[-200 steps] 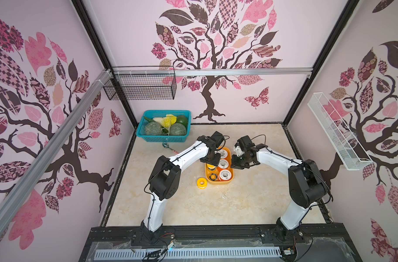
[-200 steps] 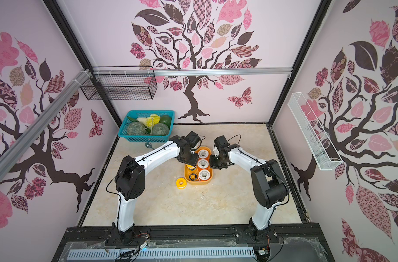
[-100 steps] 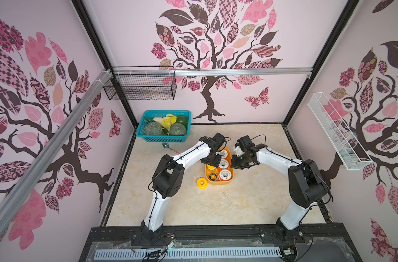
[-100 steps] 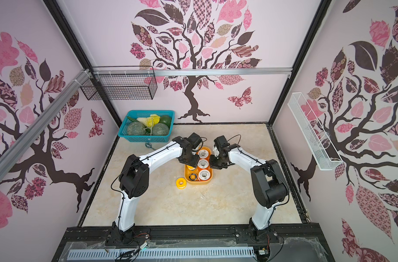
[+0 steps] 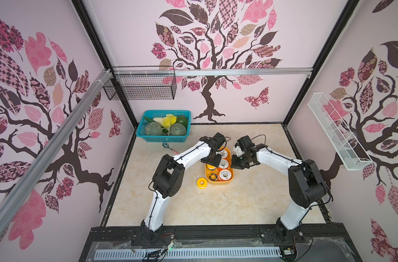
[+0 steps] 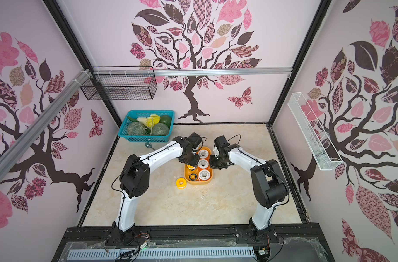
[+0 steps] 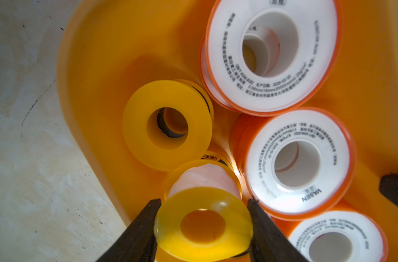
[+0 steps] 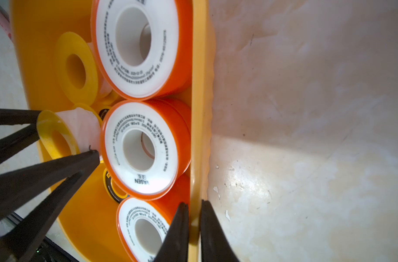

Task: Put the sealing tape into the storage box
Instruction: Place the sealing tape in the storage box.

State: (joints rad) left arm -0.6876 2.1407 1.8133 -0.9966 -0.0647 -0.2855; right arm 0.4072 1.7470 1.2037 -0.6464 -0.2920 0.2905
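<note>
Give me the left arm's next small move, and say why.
Probably open the left gripper and let the yellow tape roll drop. The roll is gripped within the walls of the storage box, beside the other rolls, and the right gripper pinches the box's wall, which should steady it.

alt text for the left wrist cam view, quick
The left gripper holds a yellow sealing tape roll between its black fingers over the orange-yellow storage box. Inside lie another yellow roll and three orange-rimmed white rolls; pale marbled tabletop shows beside the box.
</note>
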